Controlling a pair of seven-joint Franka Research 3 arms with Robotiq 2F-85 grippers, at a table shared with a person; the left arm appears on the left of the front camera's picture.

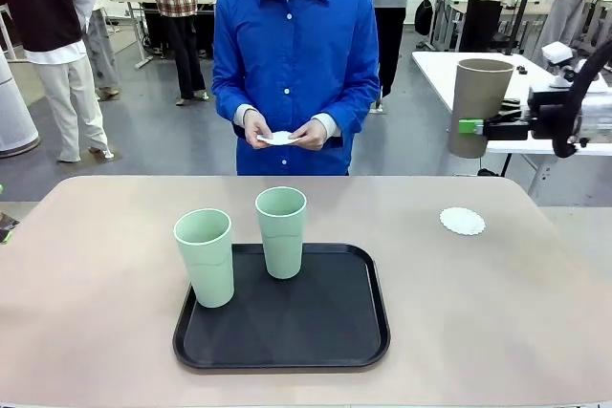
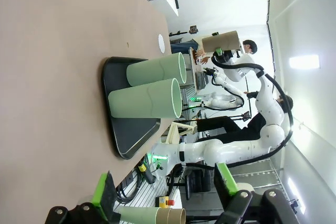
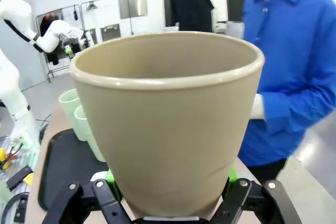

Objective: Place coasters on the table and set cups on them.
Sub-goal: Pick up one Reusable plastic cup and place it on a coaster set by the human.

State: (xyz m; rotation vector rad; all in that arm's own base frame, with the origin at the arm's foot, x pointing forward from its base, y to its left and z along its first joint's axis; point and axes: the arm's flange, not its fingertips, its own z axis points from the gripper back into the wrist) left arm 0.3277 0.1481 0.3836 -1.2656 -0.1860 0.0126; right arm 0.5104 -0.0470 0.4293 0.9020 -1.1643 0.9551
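Observation:
The brown cup (image 1: 481, 93) hangs in the air above the table's far right, my right gripper (image 1: 475, 126) shut on its lower part. In the right wrist view this cup (image 3: 168, 124) stands upright between the green pads (image 3: 111, 177). One white coaster (image 1: 463, 221) lies on the beige table (image 1: 96, 265) below the cup. Two mint green cups (image 1: 204, 255) (image 1: 281, 231) stand upright on the black tray (image 1: 325, 332). The person holds more white coasters (image 1: 278, 138) in both hands. My left gripper (image 2: 164, 192) is open and empty, off the table's left side.
The person in a blue shirt (image 1: 296, 54) stands at the far edge, hands at waist height. The tray takes up the middle front of the table. A white table (image 1: 449, 69) stands behind at the right.

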